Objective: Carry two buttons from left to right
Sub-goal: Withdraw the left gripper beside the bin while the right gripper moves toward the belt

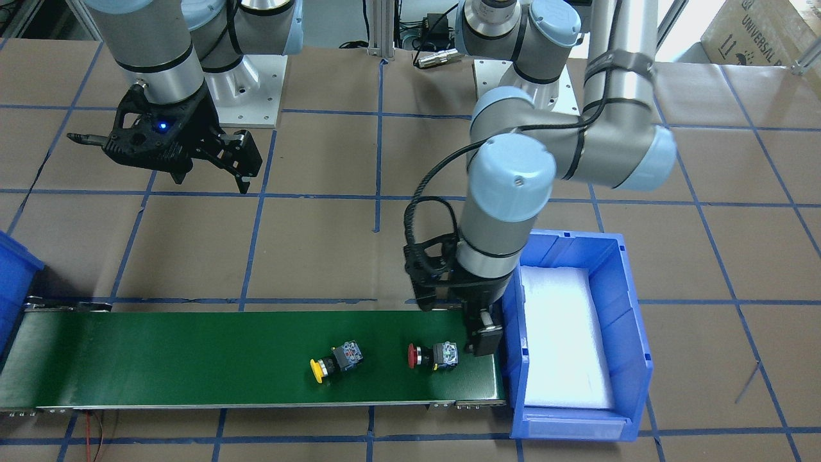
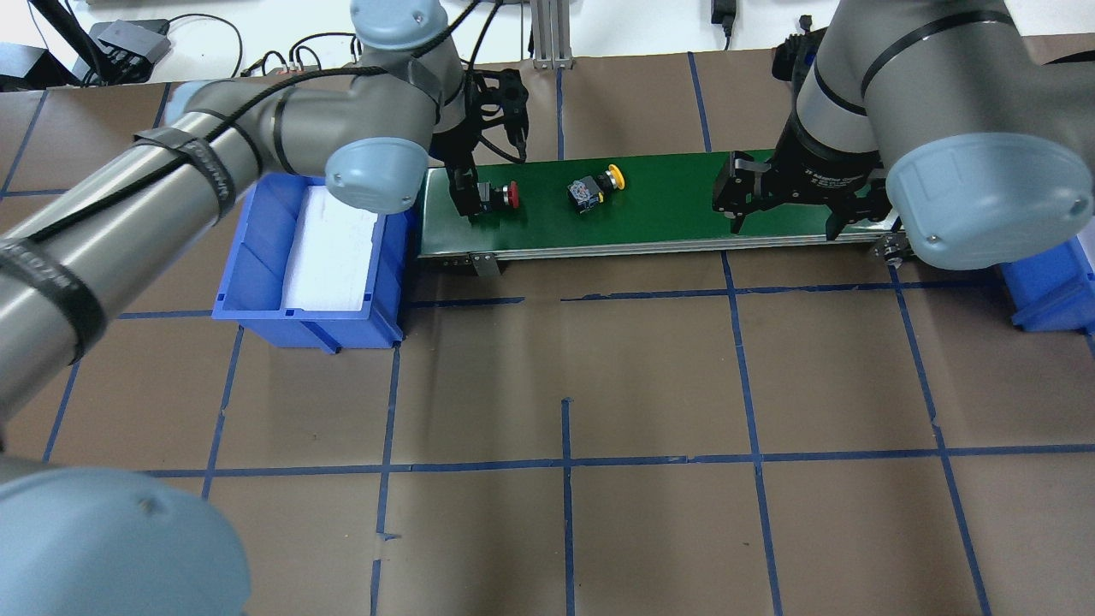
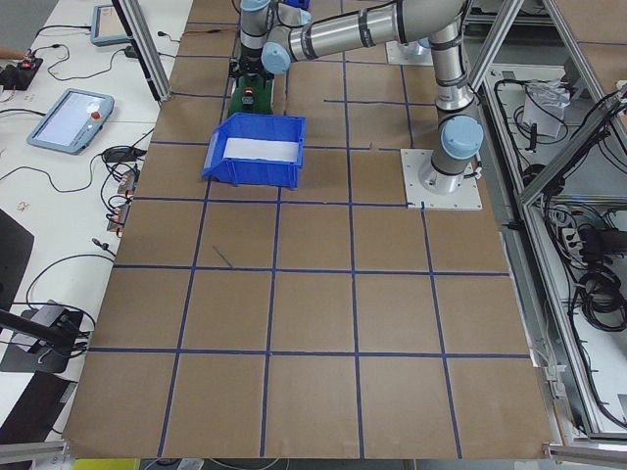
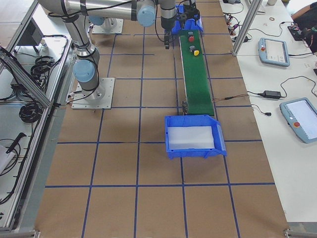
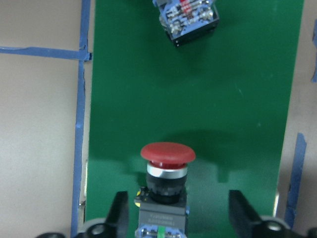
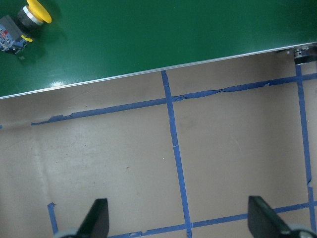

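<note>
Red-capped button [image 5: 167, 171] sits below the left jaws, which are spread and not touching it; long axis along the conveyor belt [image 5: 223, 99], cap pointing away; right jaws, also spread, hang well apart.

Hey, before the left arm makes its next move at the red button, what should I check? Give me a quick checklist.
1. Left tool open: ok, its fingers are up above the red button.
2. Red button resting on the green belt: ok, lying on its side.
3. Yellow button clear of the left tool: ok, further along the belt.
4. Right tool open and off the belt: ok, above the table.
5. Blue bin at the belt's far end free to receive: ok, empty.
</note>
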Controlling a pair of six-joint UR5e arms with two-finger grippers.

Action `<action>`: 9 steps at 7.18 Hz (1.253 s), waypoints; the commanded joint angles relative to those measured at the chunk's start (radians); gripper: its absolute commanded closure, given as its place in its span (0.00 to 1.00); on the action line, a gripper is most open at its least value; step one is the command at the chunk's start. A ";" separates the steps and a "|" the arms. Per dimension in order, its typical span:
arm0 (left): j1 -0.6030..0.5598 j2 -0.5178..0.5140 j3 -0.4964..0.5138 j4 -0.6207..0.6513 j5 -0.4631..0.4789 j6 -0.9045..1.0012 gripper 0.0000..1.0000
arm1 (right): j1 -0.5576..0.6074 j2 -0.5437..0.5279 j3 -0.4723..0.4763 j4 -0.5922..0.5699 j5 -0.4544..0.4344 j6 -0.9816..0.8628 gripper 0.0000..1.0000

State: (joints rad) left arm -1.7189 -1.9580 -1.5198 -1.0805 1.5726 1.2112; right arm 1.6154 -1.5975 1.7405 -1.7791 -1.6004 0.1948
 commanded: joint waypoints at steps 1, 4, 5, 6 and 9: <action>0.155 0.249 -0.069 -0.283 0.001 -0.123 0.00 | 0.000 0.001 0.001 0.001 -0.001 0.000 0.00; 0.185 0.445 -0.059 -0.557 0.010 -0.620 0.00 | 0.000 0.001 -0.001 0.003 -0.018 -0.002 0.00; 0.185 0.456 -0.053 -0.568 0.009 -0.739 0.00 | 0.001 0.001 0.001 0.006 -0.018 0.011 0.00; 0.191 0.456 -0.045 -0.578 0.006 -0.889 0.00 | 0.003 0.001 0.001 0.003 -0.009 0.008 0.00; 0.197 0.462 -0.040 -0.615 0.009 -1.096 0.00 | 0.000 0.065 -0.012 -0.070 -0.006 -0.339 0.00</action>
State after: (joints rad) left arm -1.5258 -1.4975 -1.5620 -1.6812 1.5796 0.1841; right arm 1.6199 -1.5646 1.7350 -1.8074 -1.6063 0.0480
